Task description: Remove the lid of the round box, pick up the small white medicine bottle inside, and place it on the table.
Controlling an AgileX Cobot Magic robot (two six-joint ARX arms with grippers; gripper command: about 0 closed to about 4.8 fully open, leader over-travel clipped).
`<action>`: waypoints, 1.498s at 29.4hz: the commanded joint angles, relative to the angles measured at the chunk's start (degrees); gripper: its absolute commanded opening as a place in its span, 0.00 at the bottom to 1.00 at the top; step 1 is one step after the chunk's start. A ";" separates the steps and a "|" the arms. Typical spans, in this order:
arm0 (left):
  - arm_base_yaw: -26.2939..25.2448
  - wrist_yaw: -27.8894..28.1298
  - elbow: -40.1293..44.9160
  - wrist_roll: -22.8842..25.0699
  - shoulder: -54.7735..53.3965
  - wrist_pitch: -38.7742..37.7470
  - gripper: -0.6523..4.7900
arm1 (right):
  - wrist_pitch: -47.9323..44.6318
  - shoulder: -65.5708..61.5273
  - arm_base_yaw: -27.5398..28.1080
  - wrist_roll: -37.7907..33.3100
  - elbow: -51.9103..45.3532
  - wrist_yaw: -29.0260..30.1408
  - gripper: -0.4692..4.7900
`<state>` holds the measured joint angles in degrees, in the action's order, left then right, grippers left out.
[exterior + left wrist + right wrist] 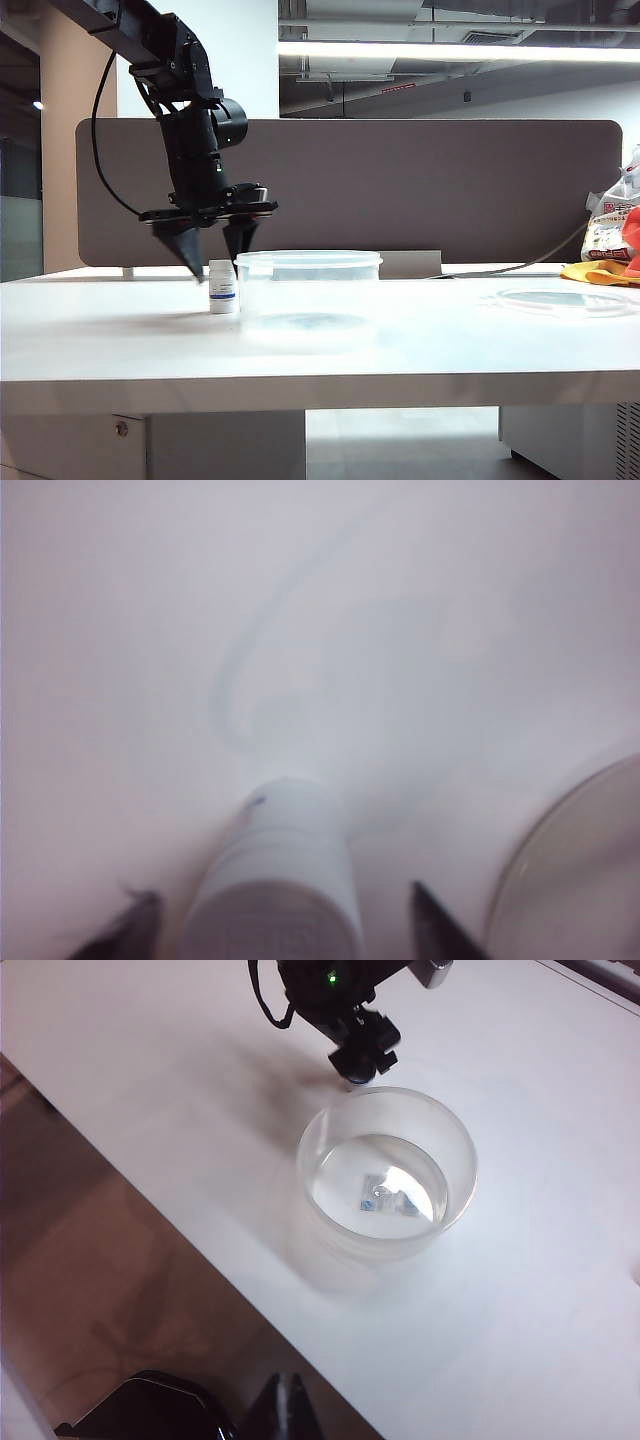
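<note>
Bottle (222, 287) stands upright on the table (120, 335), just left of the open box (308, 290). Left gripper (214, 262) hangs above it, fingers spread and clear of it, likely the release. Lid (565, 299) lies far right. Right gripper (285, 1410) is clenched, empty, parked away.

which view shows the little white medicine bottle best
The exterior view: the small white medicine bottle stands upright on the table beside the round box, its blue-banded label readable, under the open left gripper. The left wrist view gives only a blurred close-up between the fingertips. The right wrist view hides it behind the left gripper.
</note>
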<state>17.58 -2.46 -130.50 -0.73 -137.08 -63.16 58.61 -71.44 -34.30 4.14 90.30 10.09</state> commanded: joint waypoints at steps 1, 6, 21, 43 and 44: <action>0.00 -0.15 -0.09 0.04 0.22 -0.02 0.77 | -0.59 0.22 0.02 -0.07 0.17 0.07 0.09; 0.00 1.27 -0.70 0.02 0.39 -0.50 0.85 | -0.59 0.22 0.02 -0.07 0.17 0.07 0.09; -0.07 2.89 -7.37 -1.36 17.25 -1.90 0.86 | -5.97 4.63 2.51 3.85 0.17 -4.55 0.09; 0.09 4.04 41.81 -4.55 71.63 7.17 0.85 | -22.86 37.88 26.84 -2.97 -46.71 6.60 0.09; 0.09 3.58 46.82 -5.38 74.60 10.54 0.85 | -23.71 39.01 26.82 -3.10 -48.30 6.62 0.09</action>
<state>17.56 2.11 -88.79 -4.14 -65.41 -59.11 38.02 -33.76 -7.40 1.87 43.33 16.34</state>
